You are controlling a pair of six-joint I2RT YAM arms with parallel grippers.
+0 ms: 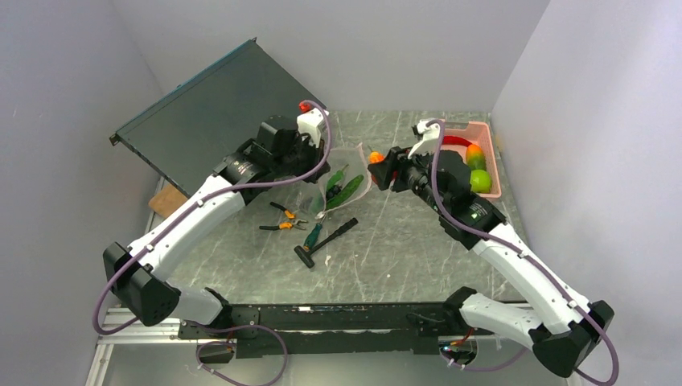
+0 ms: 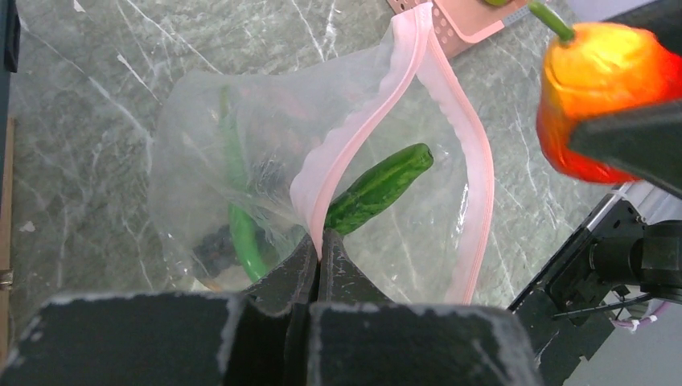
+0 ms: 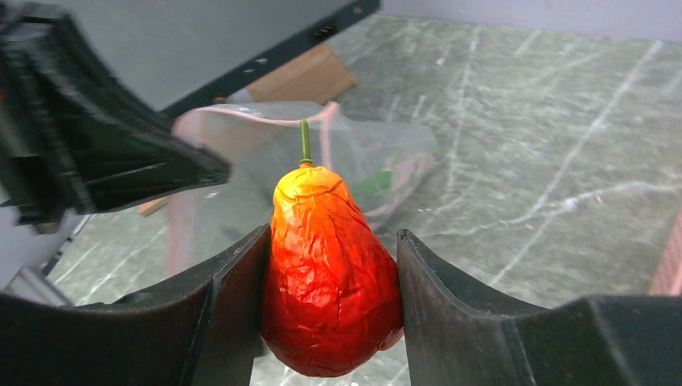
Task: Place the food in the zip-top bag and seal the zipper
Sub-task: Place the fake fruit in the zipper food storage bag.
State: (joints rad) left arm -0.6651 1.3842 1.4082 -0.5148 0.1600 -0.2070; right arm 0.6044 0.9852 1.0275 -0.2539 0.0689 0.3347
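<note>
- Marbled grey bench [image 1: 402, 257] carries loose tools [image 1: 318, 237] nearest the arms.
- Left pincer [image 2: 319, 261] is clamped together on the zipper [image 2: 354, 137], holding the zip-top bag [image 2: 193, 145] mouth up; a slip would collapse it.
- Right pincer [image 3: 331, 241] grips a red-orange toy fruit [image 3: 330, 305] near that mouth; released early, it could hit the rim and roll off.
- Farthest, a pink basket [image 1: 492, 161] holds more food.

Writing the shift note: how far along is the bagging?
Done: the cucumber lies inside the bag. In hand: left gripper pinches the zipper, mouth open; right gripper holds a red-orange pepper near it. Left: mango and apple sit in the basket, zipper unsealed.
</note>
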